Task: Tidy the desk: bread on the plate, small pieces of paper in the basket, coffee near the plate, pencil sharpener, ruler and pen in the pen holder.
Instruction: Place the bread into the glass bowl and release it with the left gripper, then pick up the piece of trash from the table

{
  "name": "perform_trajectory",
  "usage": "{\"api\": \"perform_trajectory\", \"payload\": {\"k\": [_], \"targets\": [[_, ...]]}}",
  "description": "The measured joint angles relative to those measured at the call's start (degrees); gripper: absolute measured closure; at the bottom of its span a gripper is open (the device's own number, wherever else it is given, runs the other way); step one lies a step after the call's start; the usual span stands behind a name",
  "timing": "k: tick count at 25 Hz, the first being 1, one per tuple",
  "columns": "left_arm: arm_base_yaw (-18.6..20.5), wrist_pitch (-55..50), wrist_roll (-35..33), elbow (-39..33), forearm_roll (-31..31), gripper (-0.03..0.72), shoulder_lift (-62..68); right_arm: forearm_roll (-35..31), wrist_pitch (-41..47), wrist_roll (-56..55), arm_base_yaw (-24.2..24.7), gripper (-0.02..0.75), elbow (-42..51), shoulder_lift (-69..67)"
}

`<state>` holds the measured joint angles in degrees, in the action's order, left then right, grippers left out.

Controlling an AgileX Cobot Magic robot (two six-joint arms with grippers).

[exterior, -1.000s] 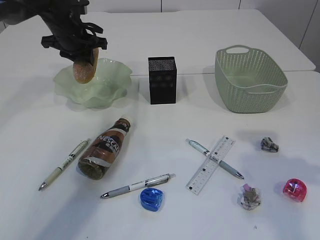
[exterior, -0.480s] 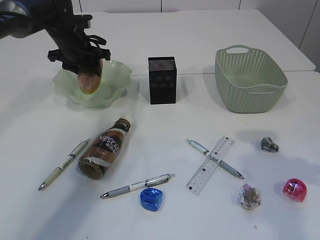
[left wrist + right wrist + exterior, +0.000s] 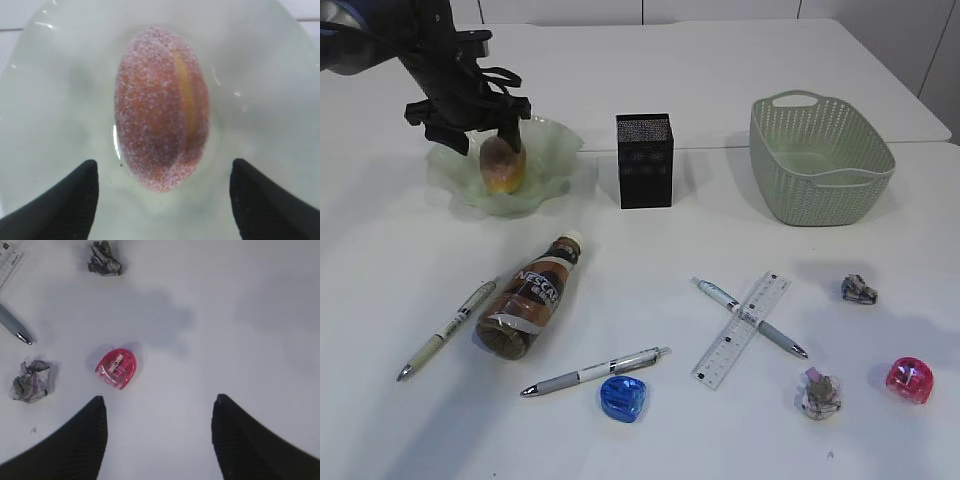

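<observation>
L hand [image 3: 162, 200] sat just above the sugar-dusted oval bread roll [image 3: 161, 107], fingers spread wide to either side w/ clear gaps, not gripping. Roll lay in the pale green wavy glass plate [image 3: 545, 150], directly under the hand, seemingly propped on its side against the bowl curve.

Risk, as I judged it: roll could tip or roll when the hand lifts, esp. if a finger brushes it on the way up; wavy rim is close around the hand, so a sideways exit might knock the plate.

R hand [image 3: 157, 440] hovered, fingers apart, empty, above the surface; pink plastic pencil sharpener [image 3: 116, 367] just ahead of it & slightly L, two crumpled paper scraps [image 3: 30, 381] further L & ahead.

Elsewhere, well clear of L hand toward the camera: brown coffee bottle [image 3: 530, 297] on its side, three pens [image 3: 594, 371], clear ruler [image 3: 742, 329] lying across one pen, blue sharpener [image 3: 623, 397]. Black mesh pen holder [image 3: 644, 160] beside the plate, green woven basket [image 3: 820, 155] beyond it. Nothing blocked a straight lift.
</observation>
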<state>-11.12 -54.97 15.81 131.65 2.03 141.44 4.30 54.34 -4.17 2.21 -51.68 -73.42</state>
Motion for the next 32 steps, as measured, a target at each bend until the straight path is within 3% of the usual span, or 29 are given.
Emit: {"api": "perform_trajectory", "payload": {"k": [8, 14, 22, 26, 32], "targets": [[0.1, -5.4, -1.6, 2.2, 0.0, 0.109, -4.0, 0.0, -0.1, -0.3, 0.0, 0.225, 0.0, 0.0], [1.0, -15.0, -3.8, 2.2, 0.0, 0.132, -8.9, -0.3, -0.2, -0.3, 0.0, 0.225, 0.0, 0.0], [1.5, -16.4, -6.5, 1.9, -0.8, 0.174, -18.1, -2.4, -0.2, -0.3, 0.0, 0.225, 0.0, 0.0], [1.5, -16.4, -8.4, -3.0, -0.8, 0.185, -26.7, -2.8, -0.2, -0.2, 0.0, 0.225, 0.0, 0.0], [1.5, -16.6, -10.2, -21.1, 1.1, 0.187, -42.8, -3.7, -0.2, -0.1, 0.0, 0.225, 0.0, 0.0]]}}
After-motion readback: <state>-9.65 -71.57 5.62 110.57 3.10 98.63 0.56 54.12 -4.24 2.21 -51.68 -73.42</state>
